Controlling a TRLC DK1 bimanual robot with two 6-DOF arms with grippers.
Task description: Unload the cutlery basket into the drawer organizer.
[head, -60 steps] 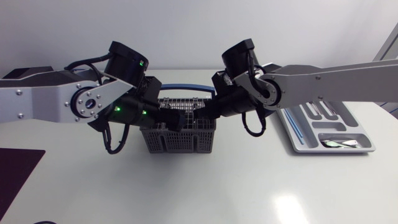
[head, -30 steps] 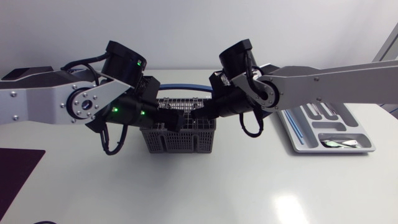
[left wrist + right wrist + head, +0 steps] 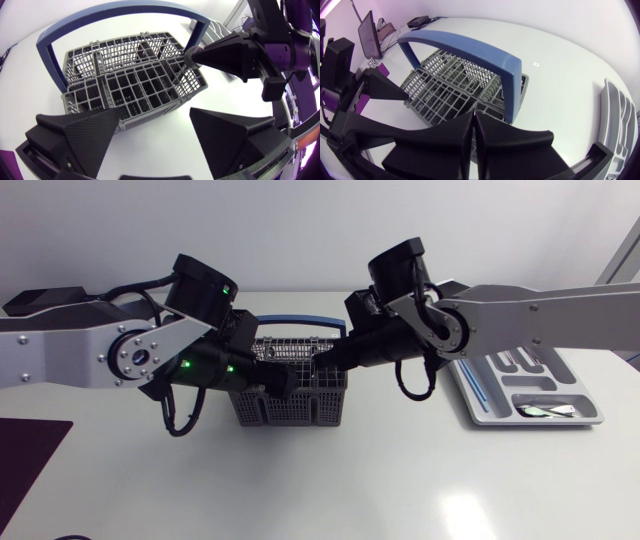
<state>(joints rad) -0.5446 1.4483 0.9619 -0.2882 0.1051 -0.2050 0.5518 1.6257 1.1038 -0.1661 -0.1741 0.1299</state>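
**A:** Starting at our left, what do we have?

**B:** Our left gripper (image 3: 155, 114) hangs just beside the cutlery basket (image 3: 290, 404). Its 2 fingers are spread wide with nothing between them.

**A:** And the basket itself?

**B:** It stands upright at the middle of the table (image 3: 400, 480), with its blue handle (image 3: 465, 46) arching over it. Most cells we can see look bare. We cannot tell whether more lies deep in the far ones.

**A:** Our right side?

**B:** Our right gripper (image 3: 473, 119) sits over the basket's right end, fingers pressed together. In the left wrist view they seem to pinch a thin handle (image 3: 181, 74) that runs down into a cell. We judge it clamped on 1 piece of cutlery, not yet lifted clear.

**A:** How far along are we, then?

**B:** Some way in, we think. The drawer organizer (image 3: 560, 423), well apart at the far right, already has silver cutlery (image 3: 540, 411) in at least 2 compartments. What is left is to draw this piece out, carry it across and lay it in its slot, then check the basket for more.
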